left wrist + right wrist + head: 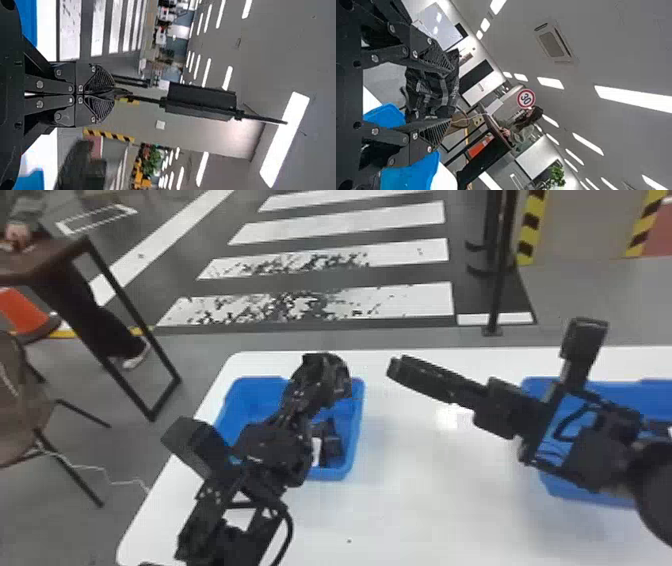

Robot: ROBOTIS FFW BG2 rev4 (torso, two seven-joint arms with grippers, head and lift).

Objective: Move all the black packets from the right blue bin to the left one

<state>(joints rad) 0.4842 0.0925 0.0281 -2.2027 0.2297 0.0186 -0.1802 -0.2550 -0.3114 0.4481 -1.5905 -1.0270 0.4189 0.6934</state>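
In the head view, my left gripper is above the left blue bin, holding a crumpled black packet. The left wrist view has the left gripper shut, with the packet's thin dark edge protruding between its fingertips. Black packets lie inside the left bin. My right gripper hangs over the table between the bins, pointing left. In the right wrist view the right gripper stands open, the left arm behind the gap. The right blue bin is partly hidden by the right arm.
Both bins stand on a white table, with its bare surface between them. A chair and a dark table stand beyond its left edge. A black post rises behind the table.
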